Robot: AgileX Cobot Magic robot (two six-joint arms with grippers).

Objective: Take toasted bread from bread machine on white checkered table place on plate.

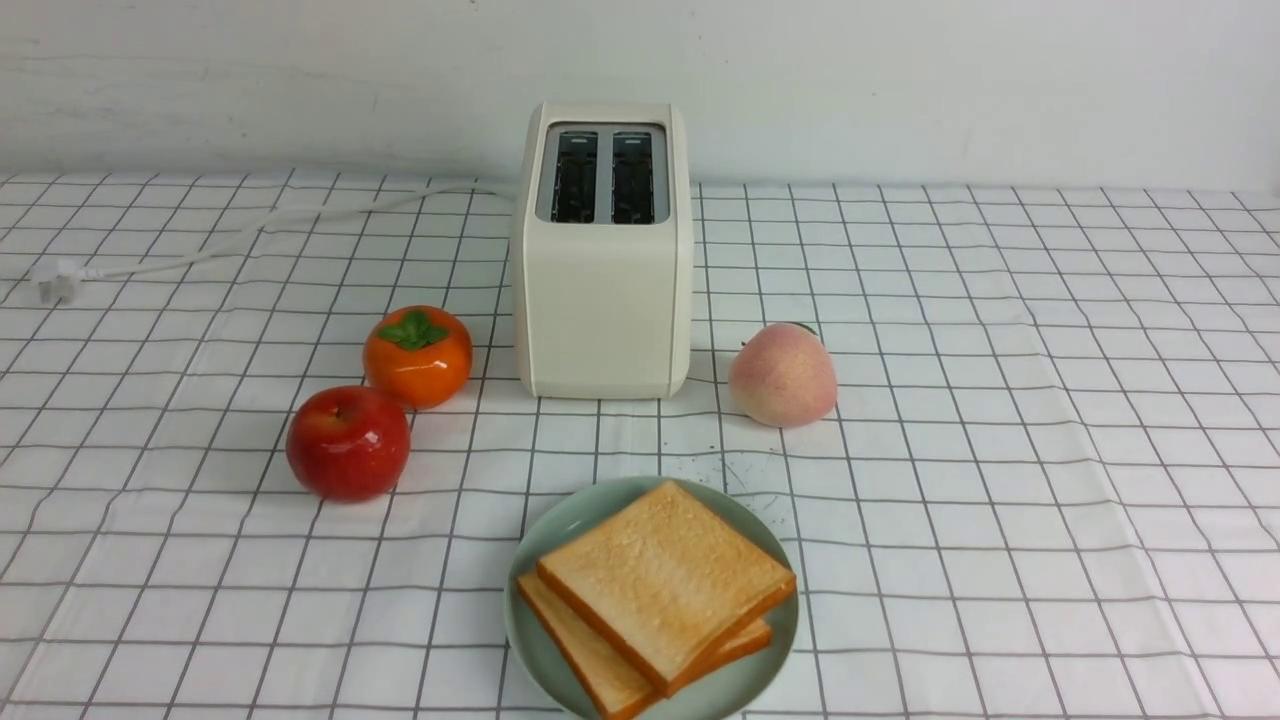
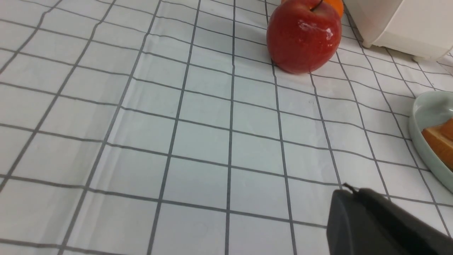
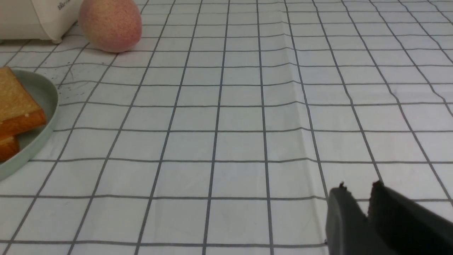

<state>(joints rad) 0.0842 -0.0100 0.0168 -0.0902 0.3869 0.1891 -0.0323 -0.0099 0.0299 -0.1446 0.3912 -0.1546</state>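
Note:
Two slices of toasted bread (image 1: 665, 575) lie stacked on the mint-green plate (image 1: 565, 520) at the front middle of the white checkered table (image 1: 1000, 450). The cream bread machine (image 1: 603, 300) stands behind it; both top slots look dark and empty. Neither gripper shows in the front view. My left gripper (image 2: 348, 191) is shut and empty, low over the cloth, left of the plate (image 2: 428, 109) and its toast (image 2: 440, 141). My right gripper (image 3: 357, 189) is part open, empty, to the right of the plate (image 3: 42, 95) and toast (image 3: 14, 102).
A red apple (image 1: 348, 443) and an orange persimmon (image 1: 417, 356) sit left of the toaster. A peach (image 1: 782, 375) sits to its right. The toaster's white cord and plug (image 1: 55, 280) trail to the far left. A white wall stands behind.

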